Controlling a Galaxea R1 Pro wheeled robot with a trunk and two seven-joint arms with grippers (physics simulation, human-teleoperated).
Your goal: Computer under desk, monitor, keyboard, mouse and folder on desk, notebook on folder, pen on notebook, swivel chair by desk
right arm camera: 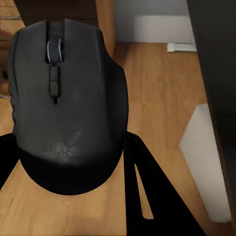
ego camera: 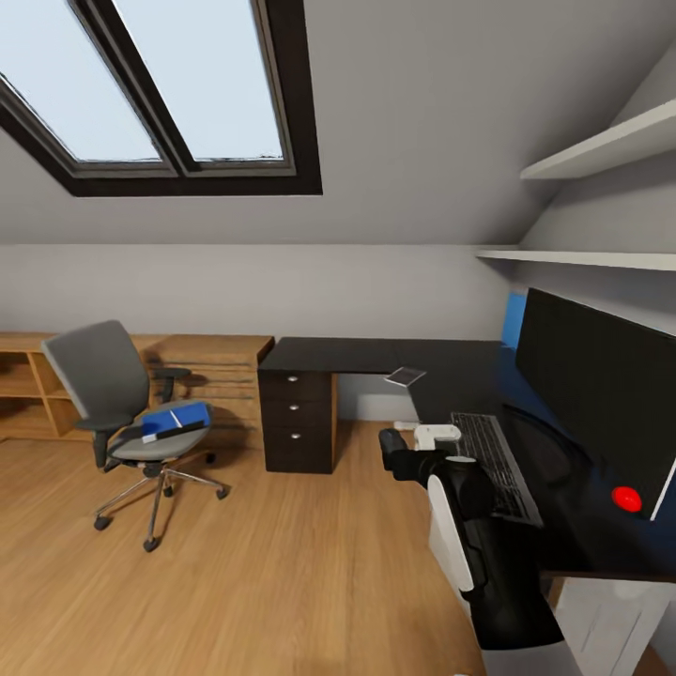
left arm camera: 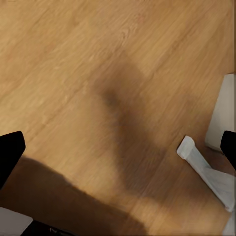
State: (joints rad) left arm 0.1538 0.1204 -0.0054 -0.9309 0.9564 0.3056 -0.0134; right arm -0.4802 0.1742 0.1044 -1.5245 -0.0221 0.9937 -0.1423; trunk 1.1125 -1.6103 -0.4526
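We hold the mouse (right arm camera: 66, 105) in our right tool (ego camera: 392, 449), whose fingers are closed around it, just beside the front edge of the counter (ego camera: 376, 355) and close to the far end of the keyboard (ego camera: 498, 465). In the right wrist view the mouse has a faint engraved emblem on its back, but we cannot read it as a name. The keyboard lies on the counter in front of the monitor (ego camera: 601, 385), which is cut off at the picture's right side and has a red dot at its lower corner. The notebook (ego camera: 406, 376) lies further back on the counter. The folder (ego camera: 175, 420) rests on the seat of the swivel chair (ego camera: 127, 413), well apart from the counter, with wide open wooden floor (ego camera: 282, 563) between them. Our left tool (left arm camera: 118, 147) hangs over the bare floor with its fingers spread wide and nothing between them; only their dark tips are visible.
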